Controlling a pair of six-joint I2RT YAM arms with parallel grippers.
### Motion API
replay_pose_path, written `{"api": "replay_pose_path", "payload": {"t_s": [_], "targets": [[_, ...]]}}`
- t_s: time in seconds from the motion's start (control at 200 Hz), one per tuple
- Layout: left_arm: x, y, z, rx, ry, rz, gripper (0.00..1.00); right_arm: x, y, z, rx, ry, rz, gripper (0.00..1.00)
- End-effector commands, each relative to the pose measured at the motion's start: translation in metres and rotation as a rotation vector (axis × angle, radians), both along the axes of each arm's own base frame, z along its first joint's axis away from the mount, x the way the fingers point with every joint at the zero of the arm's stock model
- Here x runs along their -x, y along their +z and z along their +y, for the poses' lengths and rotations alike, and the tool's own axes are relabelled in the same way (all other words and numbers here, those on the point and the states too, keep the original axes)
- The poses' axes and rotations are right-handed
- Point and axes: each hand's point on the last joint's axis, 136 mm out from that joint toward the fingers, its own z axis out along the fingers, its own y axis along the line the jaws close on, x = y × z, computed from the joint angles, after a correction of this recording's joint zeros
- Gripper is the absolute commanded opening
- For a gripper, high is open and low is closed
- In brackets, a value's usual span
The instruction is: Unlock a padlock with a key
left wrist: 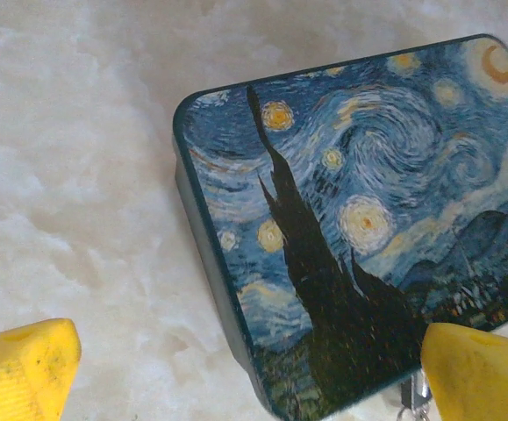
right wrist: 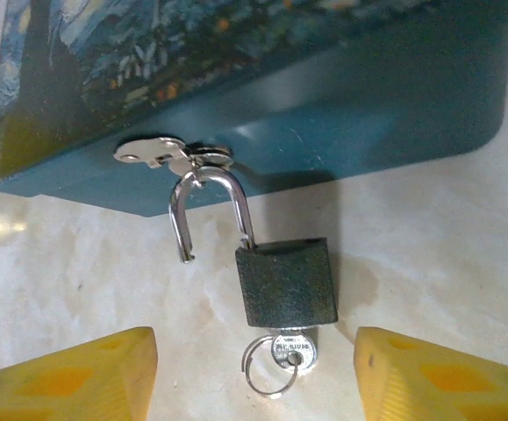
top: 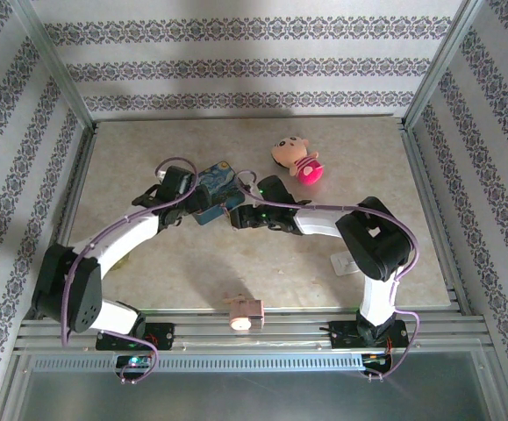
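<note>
Right gripper (right wrist: 254,381) jaws spread, flanking key (right wrist: 289,344) in padlock (right wrist: 287,282). Shackle (right wrist: 223,186) sprung, hooked through tin (right wrist: 368,105) hasp (right wrist: 153,153). Left gripper (left wrist: 249,373) jaws spread over tin.

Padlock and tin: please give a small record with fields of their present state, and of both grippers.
padlock: dark body, lying on the table beside the tin
shackle: open, one end free, hooked through the tin's hasp
key: in the padlock's keyhole, ring attached
tin: blue, painted with a starry sky
right gripper: open, straddling the padlock, not touching
left gripper: open, straddling the tin's corner
</note>
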Motion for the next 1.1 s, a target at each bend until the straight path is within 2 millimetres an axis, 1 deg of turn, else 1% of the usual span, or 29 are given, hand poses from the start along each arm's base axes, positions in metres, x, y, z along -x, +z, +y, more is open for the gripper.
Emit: {"api": "replay_pose_path", "payload": {"t_s": [0.0,0.135,0.37,0.575,0.795,0.874,0.964,1.019,1.094], "targets": [[-0.004,-0.01,0.006,-0.048,-0.008,0.065,0.99,-0.002,-0.007,-0.003,0.169,0.02,-0.065,0.62],[-0.012,-0.021,0.005,-0.057,-0.008,0.102,0.99,0.0,-0.011,-0.001,0.279,0.043,-0.104,0.65],[-0.016,-0.038,0.004,-0.067,-0.005,0.152,0.99,-0.002,-0.019,0.001,0.358,0.068,-0.124,0.69],[-0.017,-0.044,0.007,-0.07,0.007,0.167,0.99,-0.006,-0.027,0.003,0.439,0.095,-0.157,0.7],[-0.016,-0.044,0.007,-0.062,0.01,0.168,0.99,-0.012,-0.034,0.009,0.48,0.102,-0.172,0.7],[-0.013,-0.045,0.007,-0.06,0.014,0.172,0.99,-0.014,-0.035,0.011,0.486,0.093,-0.176,0.67],[-0.011,-0.045,0.008,-0.057,0.015,0.174,0.99,-0.016,-0.038,0.011,0.497,0.073,-0.172,0.61],[-0.01,-0.046,0.008,-0.056,0.016,0.175,0.99,-0.016,-0.039,0.011,0.497,0.066,-0.168,0.59],[-0.009,-0.045,0.009,-0.056,0.017,0.173,0.99,-0.015,-0.042,0.01,0.498,0.057,-0.154,0.5]]}}
